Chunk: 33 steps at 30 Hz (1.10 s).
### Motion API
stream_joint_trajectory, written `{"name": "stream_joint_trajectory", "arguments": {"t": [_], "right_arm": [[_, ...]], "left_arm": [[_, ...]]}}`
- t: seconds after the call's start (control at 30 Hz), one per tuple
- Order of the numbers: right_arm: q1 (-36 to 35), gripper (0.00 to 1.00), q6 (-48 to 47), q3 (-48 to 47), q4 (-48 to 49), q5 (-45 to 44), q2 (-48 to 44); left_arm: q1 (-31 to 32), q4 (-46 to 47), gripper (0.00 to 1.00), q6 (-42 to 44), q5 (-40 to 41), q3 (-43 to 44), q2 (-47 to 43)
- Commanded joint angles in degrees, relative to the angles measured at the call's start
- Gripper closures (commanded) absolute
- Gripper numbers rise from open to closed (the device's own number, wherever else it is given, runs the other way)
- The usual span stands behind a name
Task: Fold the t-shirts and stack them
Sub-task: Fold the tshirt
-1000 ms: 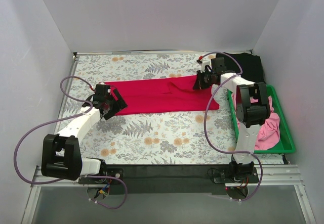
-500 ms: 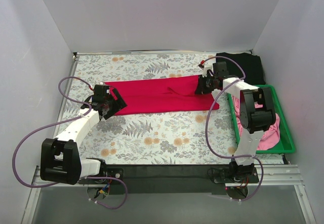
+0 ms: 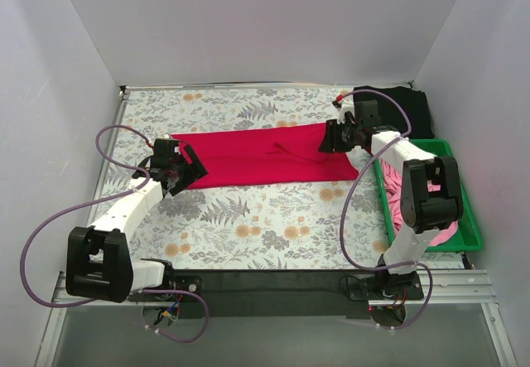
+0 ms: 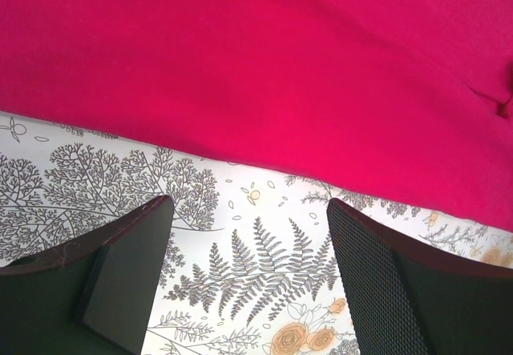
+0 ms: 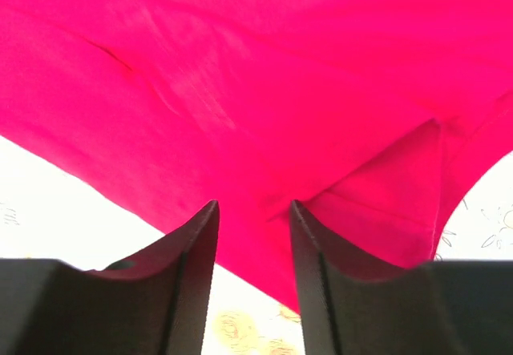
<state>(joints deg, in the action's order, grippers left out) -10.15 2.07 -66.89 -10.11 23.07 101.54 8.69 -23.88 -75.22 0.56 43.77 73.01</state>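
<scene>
A crimson red t-shirt (image 3: 257, 156) lies flat as a long folded band across the floral tablecloth (image 3: 248, 222). My left gripper (image 3: 192, 171) is open at the shirt's left end. In the left wrist view it (image 4: 248, 211) hovers over bare tablecloth, just short of the shirt's near edge (image 4: 280, 66). My right gripper (image 3: 330, 139) is over the shirt's right end. In the right wrist view its jaws (image 5: 254, 211) stand a narrow gap apart above the red cloth (image 5: 240, 74), holding nothing. A black t-shirt (image 3: 410, 110) lies at the back right. Pink t-shirts (image 3: 443, 210) are in the bin.
A green plastic bin (image 3: 474, 236) stands at the right edge of the table, beside the right arm. White walls enclose the table at the left, back and right. Purple cables loop from both arms.
The right arm's elbow has swung out to the right over the bin, and its gripper has drifted slightly right at the shirt's right end. The left arm and the shirt have barely moved.
</scene>
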Motion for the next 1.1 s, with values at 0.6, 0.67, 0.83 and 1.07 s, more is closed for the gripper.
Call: {"name": "stream_joint_trajectory", "arguments": {"t": [0.6, 0.67, 0.83, 1.07], "right_arm": [[1.6, 0.62, 14.3, 5.8, 12.9, 1.6, 4.4], [1.7, 0.62, 12.8, 6.2, 10.2, 0.3, 1.8], [1.5, 0.60, 13.3, 9.2, 6.5, -6.1, -4.5], [1.2, 0.60, 16.8, 9.7, -3.1, -12.1, -5.9]], "left_arm": [[-2.7, 1.1, 0.30, 0.3, -1.4, 14.0, 13.4], [-5.4, 0.9, 0.30, -1.1, -1.8, 14.9, 15.7], [-8.3, 0.5, 0.31, -1.9, 1.5, 17.4, 20.4], [-11.4, 0.2, 0.32, -1.8, 6.0, 20.8, 28.6]]}}
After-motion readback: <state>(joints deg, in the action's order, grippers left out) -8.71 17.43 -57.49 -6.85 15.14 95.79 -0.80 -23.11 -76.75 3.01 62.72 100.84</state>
